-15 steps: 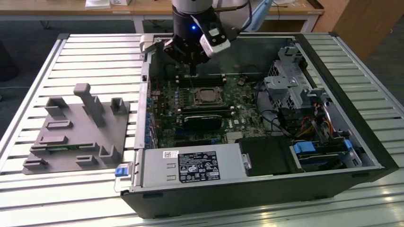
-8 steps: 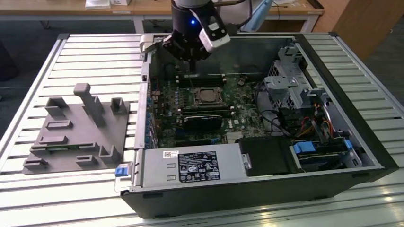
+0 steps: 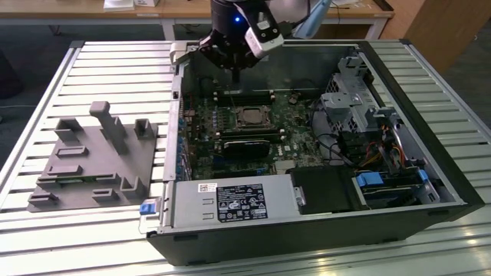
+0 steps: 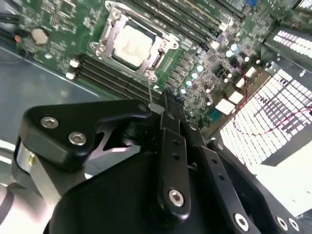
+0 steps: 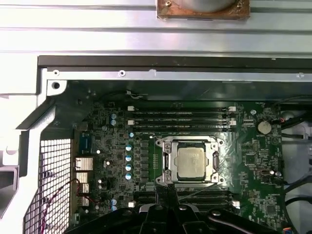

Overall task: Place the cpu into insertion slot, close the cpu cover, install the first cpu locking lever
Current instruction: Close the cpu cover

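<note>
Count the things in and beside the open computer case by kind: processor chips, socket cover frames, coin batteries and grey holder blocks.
Dull silver square cpu: 1
Silvery metal cpu cover frame: 1
Round silver coin battery: 1
Grey plastic holder block: 1
Total: 4

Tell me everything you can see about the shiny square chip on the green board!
The chip is a small flat square with a dull silver-grey metal top. It lies level, set into the green board between long black memory slots. A thin silvery metal frame is folded down around it, framing its edges. Nothing else touches it.
</note>
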{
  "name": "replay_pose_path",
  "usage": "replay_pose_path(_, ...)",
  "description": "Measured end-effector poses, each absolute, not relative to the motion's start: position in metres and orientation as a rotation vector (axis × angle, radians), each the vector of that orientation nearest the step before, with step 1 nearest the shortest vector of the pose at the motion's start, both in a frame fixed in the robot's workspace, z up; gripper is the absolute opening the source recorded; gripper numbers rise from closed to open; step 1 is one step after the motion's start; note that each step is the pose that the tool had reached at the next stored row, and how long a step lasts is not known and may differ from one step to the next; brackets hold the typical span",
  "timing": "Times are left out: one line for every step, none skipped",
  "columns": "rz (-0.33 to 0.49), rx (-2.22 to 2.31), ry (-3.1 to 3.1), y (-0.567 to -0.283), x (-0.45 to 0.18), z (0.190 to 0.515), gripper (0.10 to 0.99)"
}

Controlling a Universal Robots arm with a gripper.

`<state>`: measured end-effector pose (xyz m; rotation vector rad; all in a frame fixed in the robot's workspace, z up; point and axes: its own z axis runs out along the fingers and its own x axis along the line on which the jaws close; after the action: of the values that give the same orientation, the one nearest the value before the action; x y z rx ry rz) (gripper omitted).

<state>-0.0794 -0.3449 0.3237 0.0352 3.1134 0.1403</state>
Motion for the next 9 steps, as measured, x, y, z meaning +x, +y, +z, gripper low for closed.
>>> replay_pose_path(0.141, 0.036, 3.118, -0.346, -0.074, 0.329, 0.106)
replay_pose_path(0.141, 0.036, 3.124, -0.348, -0.068, 0.336, 0.106)
replay_pose_path(0.141, 0.037, 3.131, -0.35, -0.06, 0.344, 0.106)
replay_pose_path(0.141, 0.038, 3.138, -0.353, -0.051, 0.353, 0.106)
replay_pose_path(0.141, 0.039, 3.145, -0.355, -0.044, 0.36, 0.106)
replay_pose_path(0.142, 0.04, 3.15, -0.356, -0.039, 0.366, 0.106)
replay_pose_path(0.141, 0.04, 3.153, -0.357, -0.035, 0.37, 0.106)
replay_pose_path(0.142, 0.04, 3.155, -0.358, -0.032, 0.372, 0.106)
replay_pose_path(0.142, 0.04, 3.156, -0.358, -0.032, 0.373, 0.106)
